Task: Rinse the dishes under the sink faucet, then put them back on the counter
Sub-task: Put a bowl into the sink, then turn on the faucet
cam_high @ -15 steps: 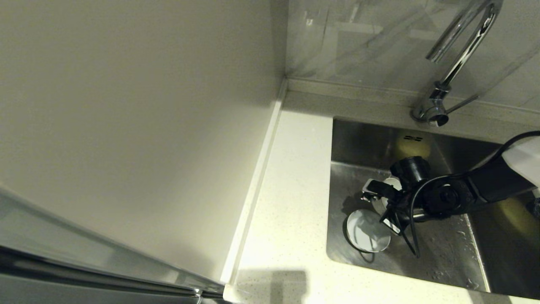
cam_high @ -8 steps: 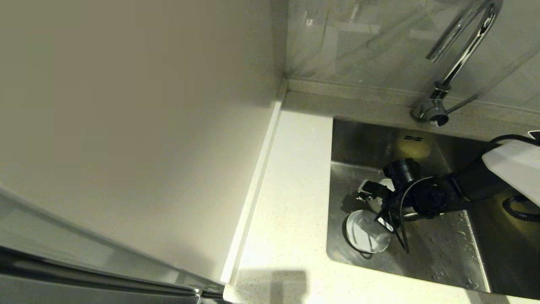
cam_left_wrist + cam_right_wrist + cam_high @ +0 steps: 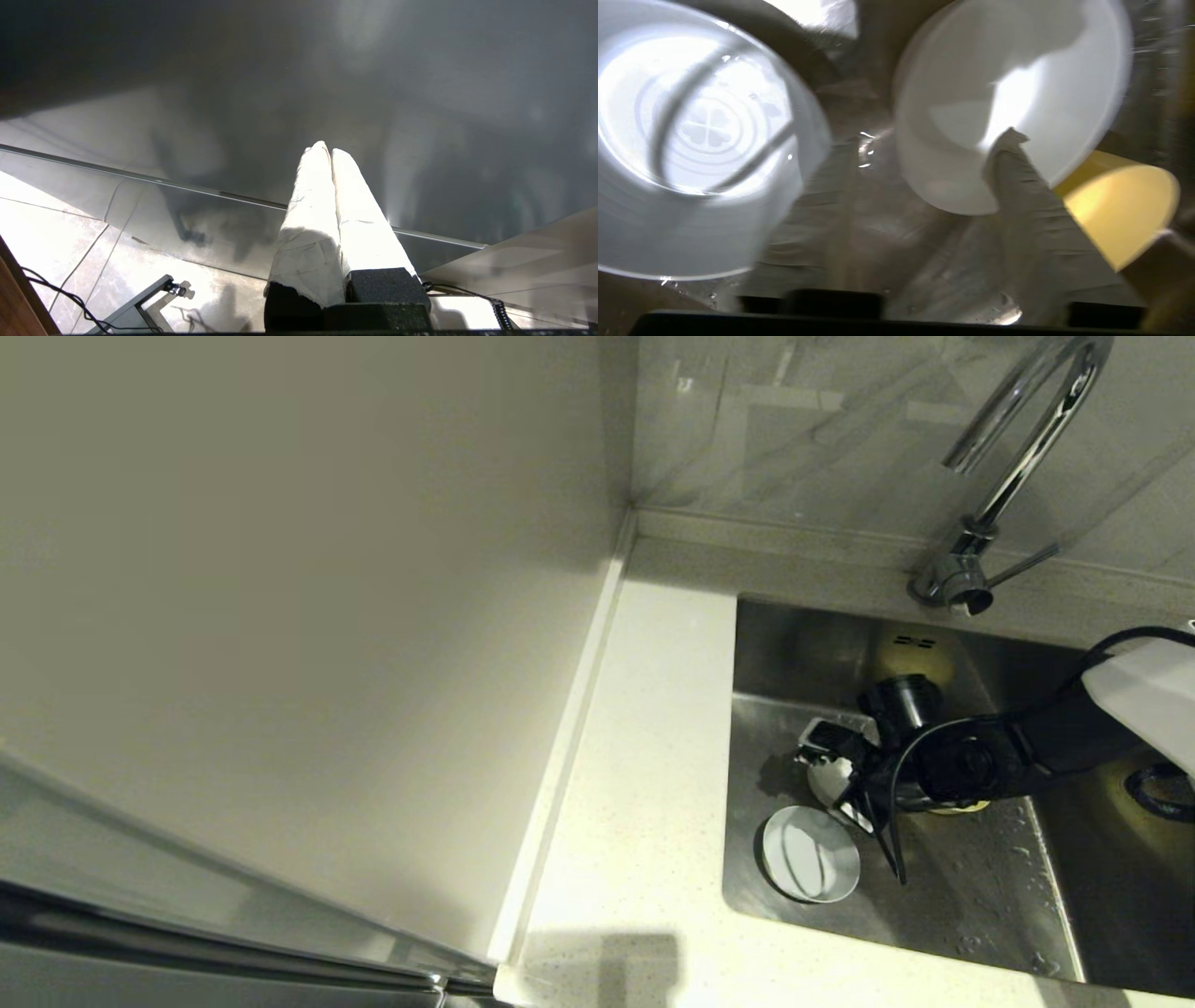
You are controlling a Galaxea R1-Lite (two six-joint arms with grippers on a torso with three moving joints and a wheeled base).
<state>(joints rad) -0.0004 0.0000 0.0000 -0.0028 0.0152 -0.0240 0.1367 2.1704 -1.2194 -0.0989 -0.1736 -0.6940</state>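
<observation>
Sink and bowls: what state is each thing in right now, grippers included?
Blue-grey bowl: upright on the sink floor, free.
White bowl: in the sink, tilted, a right finger inside its rim.
Yellow bowl: in the sink beside the white one.
Faucet: no water seen.
Right gripper: open.
Left gripper: shut, parked.

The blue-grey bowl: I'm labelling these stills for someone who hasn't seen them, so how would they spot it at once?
Find the steel sink set in the white counter. The blue-grey bowl sits upright on the sink floor in the near left corner, clear of the right end effector. Unlike the white bowl and yellow bowl beside that end effector, it stands alone.
</observation>
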